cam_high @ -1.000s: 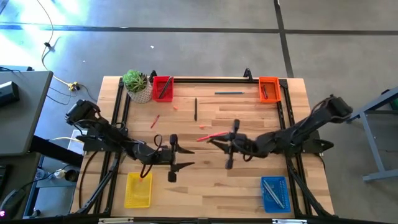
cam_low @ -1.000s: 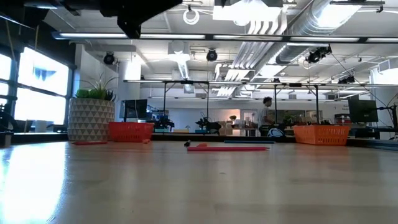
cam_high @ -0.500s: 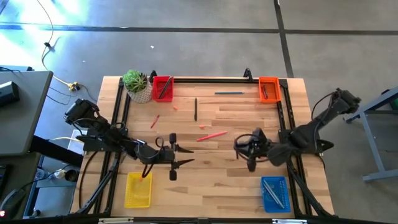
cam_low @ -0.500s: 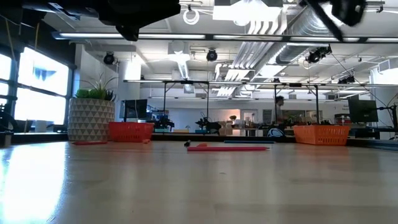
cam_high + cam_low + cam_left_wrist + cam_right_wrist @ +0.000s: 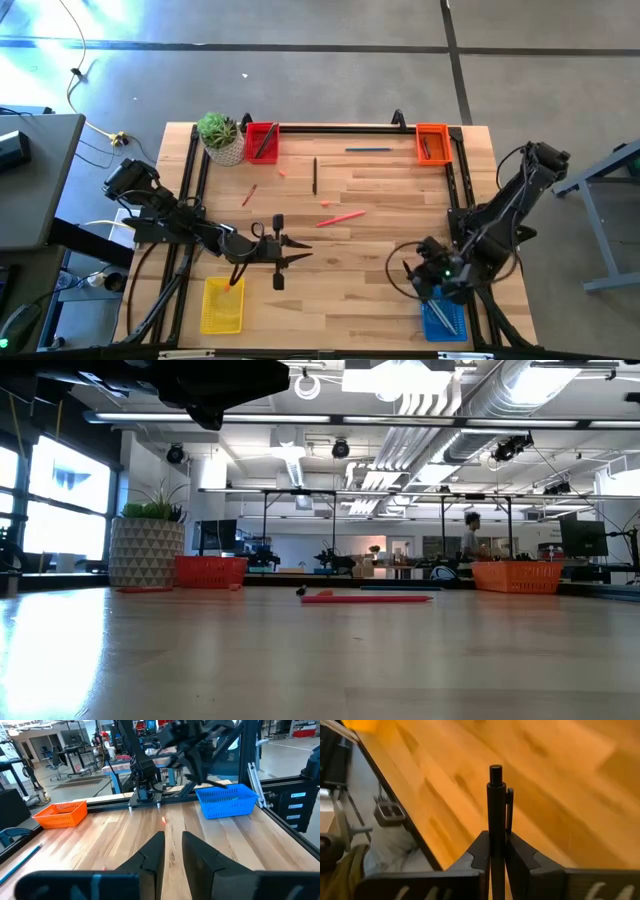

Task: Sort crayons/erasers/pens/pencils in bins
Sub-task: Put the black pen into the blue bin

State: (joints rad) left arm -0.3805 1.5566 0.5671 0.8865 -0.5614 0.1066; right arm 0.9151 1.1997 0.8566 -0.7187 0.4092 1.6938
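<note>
Right gripper (image 5: 432,283) clamping black pen (image 5: 495,815) over blue bin (image 5: 443,312) at five o'clock, left gripper (image 5: 171,851) fingers narrowly parted, empty.

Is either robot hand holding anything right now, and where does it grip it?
The right gripper pinches a black pen around its lower shaft, clip end sticking out. The left gripper holds nothing.

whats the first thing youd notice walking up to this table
Probably the right gripper over the blue bin at the table's near right corner, jaws shut on a black pen. Next, the left gripper above the table just beyond the yellow bin. A long pink-red stick lies alone mid-table, and the white pot with a green plant stands at the far left corner.
</note>
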